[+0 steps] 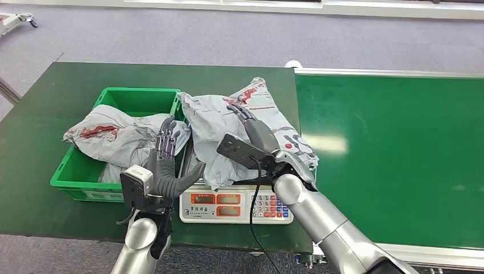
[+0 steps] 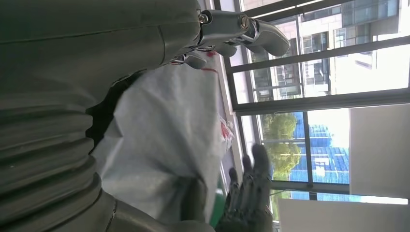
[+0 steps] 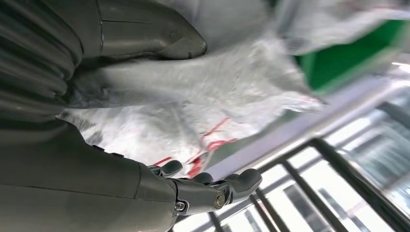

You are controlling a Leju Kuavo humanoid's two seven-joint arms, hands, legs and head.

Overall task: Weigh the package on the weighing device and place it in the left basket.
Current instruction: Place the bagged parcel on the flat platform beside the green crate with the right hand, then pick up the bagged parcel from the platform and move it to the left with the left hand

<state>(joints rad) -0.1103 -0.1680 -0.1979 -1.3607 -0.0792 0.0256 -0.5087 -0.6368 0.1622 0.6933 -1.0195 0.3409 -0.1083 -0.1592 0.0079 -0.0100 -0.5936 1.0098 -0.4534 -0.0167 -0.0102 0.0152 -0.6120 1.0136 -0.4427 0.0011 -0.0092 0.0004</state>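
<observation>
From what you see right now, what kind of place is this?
Probably a parcel sorting or logistics test station: a digital scale carrying a grey mailing bag, a green basket holding another bag, and a green conveyor belt alongside.

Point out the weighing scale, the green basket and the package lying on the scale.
weighing scale [image 1: 236, 206], head view, front display panel.
green basket [image 1: 137, 101], head view, far inner wall.
package [image 1: 214, 123], head view, grey upper surface.

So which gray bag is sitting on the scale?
The gray package under the right robot hand sits on the scale; the other package lies in the green basket.
</observation>
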